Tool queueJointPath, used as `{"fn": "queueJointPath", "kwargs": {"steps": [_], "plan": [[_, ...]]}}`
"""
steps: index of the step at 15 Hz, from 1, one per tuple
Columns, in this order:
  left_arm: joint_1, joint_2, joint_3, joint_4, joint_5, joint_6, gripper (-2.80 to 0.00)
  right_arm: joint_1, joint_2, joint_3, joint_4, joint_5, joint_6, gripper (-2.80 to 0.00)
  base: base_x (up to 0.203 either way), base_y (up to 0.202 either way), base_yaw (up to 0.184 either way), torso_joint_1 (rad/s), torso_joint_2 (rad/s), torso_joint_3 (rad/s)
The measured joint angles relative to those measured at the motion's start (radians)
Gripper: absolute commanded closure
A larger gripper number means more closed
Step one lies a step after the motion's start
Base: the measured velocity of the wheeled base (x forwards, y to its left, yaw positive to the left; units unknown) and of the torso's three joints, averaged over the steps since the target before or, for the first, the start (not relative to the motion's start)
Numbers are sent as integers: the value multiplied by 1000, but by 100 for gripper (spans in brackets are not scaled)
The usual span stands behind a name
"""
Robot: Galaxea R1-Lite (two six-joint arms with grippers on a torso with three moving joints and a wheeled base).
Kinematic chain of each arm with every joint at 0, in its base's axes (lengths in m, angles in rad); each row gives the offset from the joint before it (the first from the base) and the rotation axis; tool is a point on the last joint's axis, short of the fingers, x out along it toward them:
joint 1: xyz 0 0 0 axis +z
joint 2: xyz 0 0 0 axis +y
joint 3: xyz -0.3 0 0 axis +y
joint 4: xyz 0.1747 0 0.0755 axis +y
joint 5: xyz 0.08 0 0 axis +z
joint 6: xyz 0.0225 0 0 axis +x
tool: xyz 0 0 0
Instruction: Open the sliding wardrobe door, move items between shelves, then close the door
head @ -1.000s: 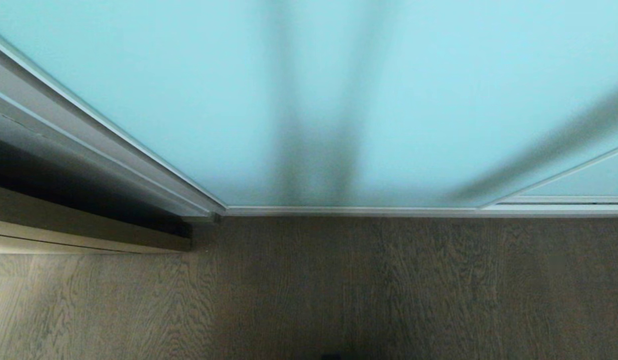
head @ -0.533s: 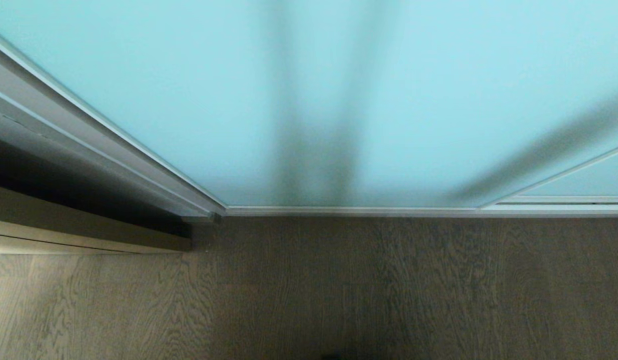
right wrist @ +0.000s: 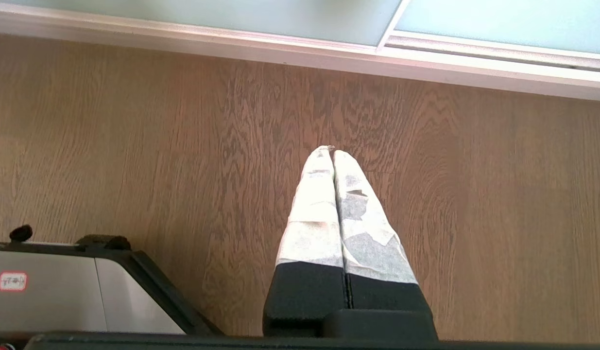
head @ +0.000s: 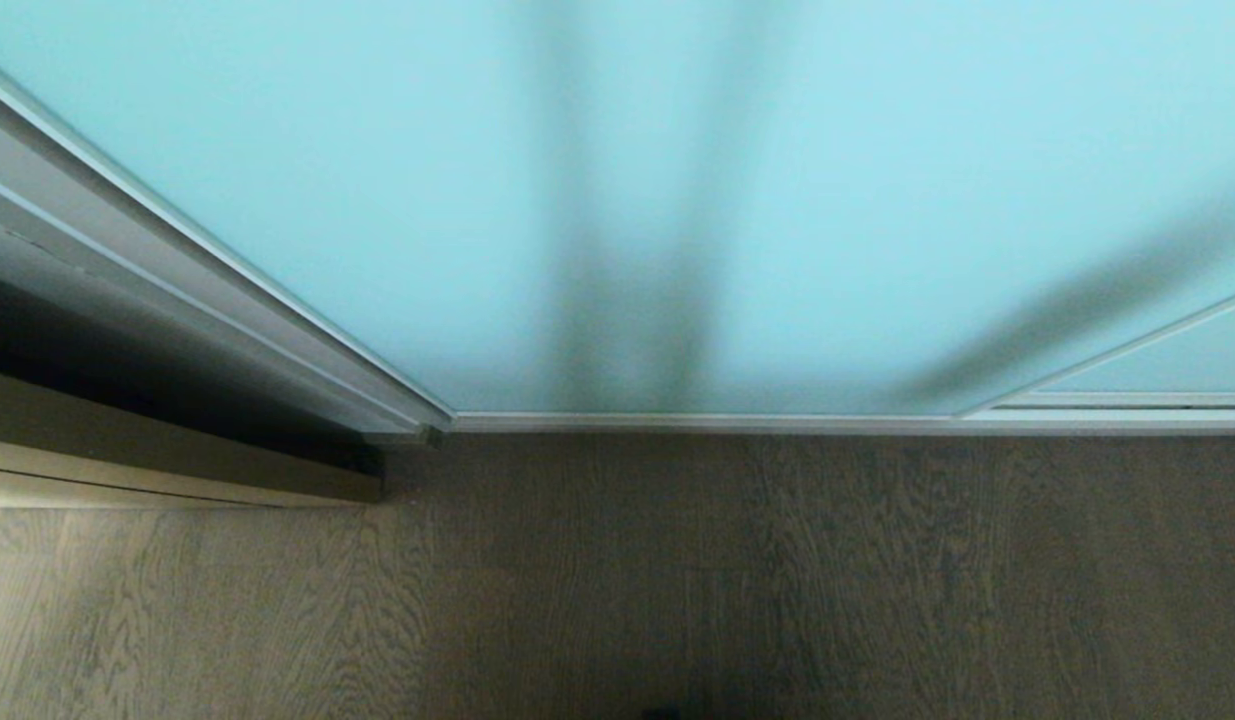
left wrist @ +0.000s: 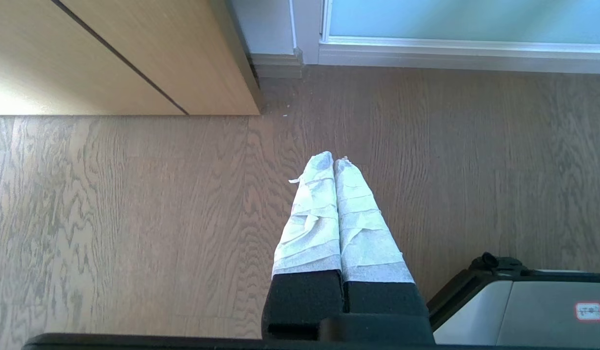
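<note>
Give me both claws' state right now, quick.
Left claw: shut, empty, pointing down over the brown wood-grain floor.
Right claw: shut, empty, over the same floor.

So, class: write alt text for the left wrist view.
The left claw, shut with white-wrapped fingers together, hangs over the wooden floor. Beyond it stand the sliding wardrobe door and a tan wooden panel.

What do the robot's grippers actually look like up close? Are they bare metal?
No. Each ends in two long tapering fingers wrapped in white tape, set in black blocks. The left gripper and right gripper look alike; the right one's tape is patchier.
</note>
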State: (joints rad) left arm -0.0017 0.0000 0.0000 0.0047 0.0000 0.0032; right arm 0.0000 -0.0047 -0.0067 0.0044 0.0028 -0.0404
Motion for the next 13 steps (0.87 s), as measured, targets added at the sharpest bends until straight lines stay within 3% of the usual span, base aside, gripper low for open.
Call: {"fn": "queueJointPath", "kwargs": {"steps": [13], "plan": [[0,0,0,0,0,0,0,0,0,7,-6,-12,41,0,0,0,0,0,0,0]]}}
